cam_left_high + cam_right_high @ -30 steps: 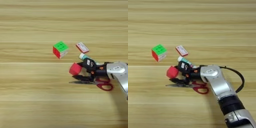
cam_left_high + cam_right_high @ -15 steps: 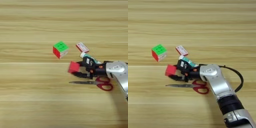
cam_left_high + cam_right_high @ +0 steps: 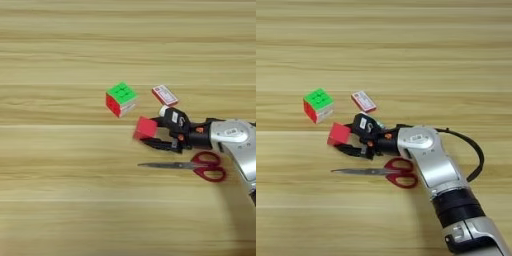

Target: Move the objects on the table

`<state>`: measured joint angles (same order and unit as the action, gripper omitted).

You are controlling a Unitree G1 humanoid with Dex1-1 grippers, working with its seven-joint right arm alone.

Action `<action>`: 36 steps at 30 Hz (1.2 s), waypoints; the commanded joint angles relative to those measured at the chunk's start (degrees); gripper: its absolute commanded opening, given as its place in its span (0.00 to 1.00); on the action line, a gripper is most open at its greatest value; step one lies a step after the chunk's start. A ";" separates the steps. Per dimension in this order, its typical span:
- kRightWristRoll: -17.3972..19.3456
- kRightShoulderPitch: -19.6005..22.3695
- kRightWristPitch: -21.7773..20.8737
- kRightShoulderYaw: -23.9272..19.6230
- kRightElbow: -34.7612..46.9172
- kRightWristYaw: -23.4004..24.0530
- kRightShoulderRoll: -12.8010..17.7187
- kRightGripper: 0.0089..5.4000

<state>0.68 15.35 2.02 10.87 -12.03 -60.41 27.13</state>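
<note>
Pincer (image 3: 345, 138) around smooth red cube (image 3: 338, 134) on grained wooden table (image 3: 384, 60).

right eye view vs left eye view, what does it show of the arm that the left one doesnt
Only the right eye view shows the whole silver forearm, the black cable looping beside it, and the dark wrist section toward the bottom edge. Only the left eye view shows extra bare table left of the puzzle cube; there the forearm is cut off at the right edge. Both show the right gripper at the plain red cube, the red-white flat box lying above the gripper and the red-handled scissors below it.
</note>
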 commanded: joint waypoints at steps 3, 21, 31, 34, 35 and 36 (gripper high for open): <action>1.38 4.68 -0.41 -1.45 2.62 2.48 -0.46 0.42; -2.19 4.35 1.52 4.16 -3.07 5.75 -6.82 0.48; 0.45 4.74 1.81 2.07 0.50 5.69 -6.57 0.66; 3.08 4.86 2.73 -0.23 3.94 5.72 -6.33 0.71; 3.72 4.89 2.90 -0.83 4.85 5.71 -6.21 0.73; 4.43 4.97 3.23 -1.52 5.88 5.75 -6.08 0.75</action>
<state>2.91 16.54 5.56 11.91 -10.37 -55.88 19.85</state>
